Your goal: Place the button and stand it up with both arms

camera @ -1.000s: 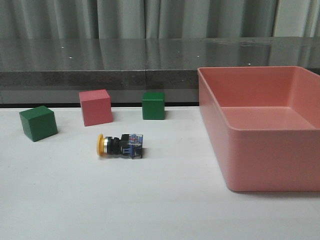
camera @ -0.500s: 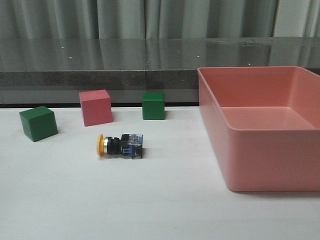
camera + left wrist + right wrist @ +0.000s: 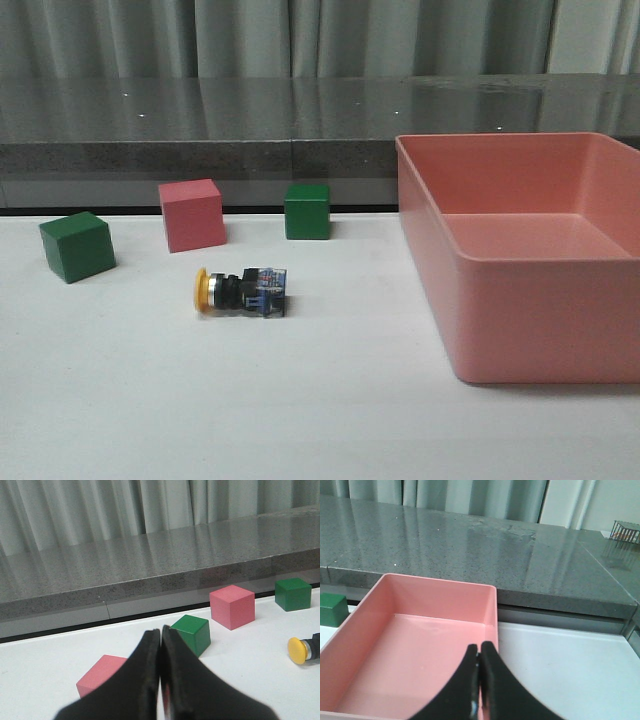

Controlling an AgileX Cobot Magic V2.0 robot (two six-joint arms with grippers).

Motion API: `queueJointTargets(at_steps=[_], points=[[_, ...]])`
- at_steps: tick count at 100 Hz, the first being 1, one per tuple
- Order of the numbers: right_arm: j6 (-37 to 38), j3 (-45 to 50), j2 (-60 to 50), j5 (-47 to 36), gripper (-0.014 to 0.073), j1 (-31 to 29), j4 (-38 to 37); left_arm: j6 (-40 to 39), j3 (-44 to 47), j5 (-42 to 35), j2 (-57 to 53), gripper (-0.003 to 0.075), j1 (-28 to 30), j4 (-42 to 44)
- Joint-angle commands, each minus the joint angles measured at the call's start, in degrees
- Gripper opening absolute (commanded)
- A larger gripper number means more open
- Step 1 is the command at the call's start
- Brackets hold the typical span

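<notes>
1. Both pincers are closed tight with nothing held: the left gripper (image 3: 161,645) is seen low in the middle of the left wrist view with its black fingers (image 3: 150,652) pressed together, and the right gripper (image 3: 480,662) is seen the same way low in the middle of the right wrist view.

2. Neither arm is seen in the front view, so both are judged to be well back from the work.

3. The button (image 3: 242,291) is found lying on its side on the white table (image 3: 300,400), left of the middle of the front view. Its yellow cap (image 3: 202,291) is pointed toward the left edge of the frame, and its blue-and-clear base (image 3: 268,292) toward the right.

4. In the left wrist view only the yellow cap is shown, at the far right edge; the rest is cut off.

5. A pink cube (image 3: 191,215) and a green cube (image 3: 306,211) are set just above the button in the front view, and another green cube (image 3: 76,246) is at the left. The pink bin (image 3: 530,320) fills the right side.

6. The step in hand is probably the reach, so the left fingers should be opened first.

7. The black body should be pinched from above, across its round middle, not by the cap, which may slip.

8. The cubes should be kept clear of during the drop down.

9. The other pincer could be used to steady the base while the button is tipped up, cap on top.
</notes>
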Motion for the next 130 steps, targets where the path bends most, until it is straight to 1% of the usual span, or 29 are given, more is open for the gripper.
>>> queueJointTargets(at_steps=[1,17,36,40,51,58,69,80,90,113,130], points=[[0.0,-1.6,0.4,-3.7,-0.0062,-0.3,-1.3,-0.6,1.7,-4.5,-1.9,-0.0019,0.2,-0.7],[0.0,-1.6,0.4,-3.7,-0.0062,-0.3,-1.3,-0.6,1.7,-4.5,-1.9,-0.0019,0.2,-0.7],[0.0,-1.6,0.4,-3.7,-0.0062,-0.3,-1.3,-0.6,1.7,-10.3,-1.9,-0.0019,0.2,-2.3],[0.0,-1.6,0.4,-3.7,-0.0062,-0.3,-1.3,-0.6,1.5,-11.2,-1.9,-0.0019,0.2,-4.3],[0.0,-1.6,0.4,-3.7,-0.0062,-0.3,-1.3,-0.6,-0.3,-11.2,-1.8,-0.0019,0.2,-14.9],[0.0,-1.6,0.4,-3.7,-0.0062,-0.3,-1.3,-0.6,-3.1,-8.0,-1.0,-0.0019,0.2,-18.5],[0.0,-1.6,0.4,-3.7,-0.0062,-0.3,-1.3,-0.6,-10.2,1.2,2.7,-0.0019,0.2,-18.5],[0.0,-1.6,0.4,-3.7,-0.0062,-0.3,-1.3,0.7,-18.2,8.8,10.0,-0.0019,0.2,-18.3],[0.0,-1.6,0.4,-3.7,-0.0062,-0.3,-1.3,5.6,-26.8,14.2,19.0,-0.0019,0.2,-18.3],[0.0,-1.6,0.4,-3.7,-0.0062,-0.3,-1.3,17.3,-43.0,21.0,38.8,-0.0019,0.2,-18.3],[0.0,-1.6,0.4,-3.7,-0.0062,-0.3,-1.3,19.6,-51.3,22.7,51.5,-0.0018,0.2,-18.7]])
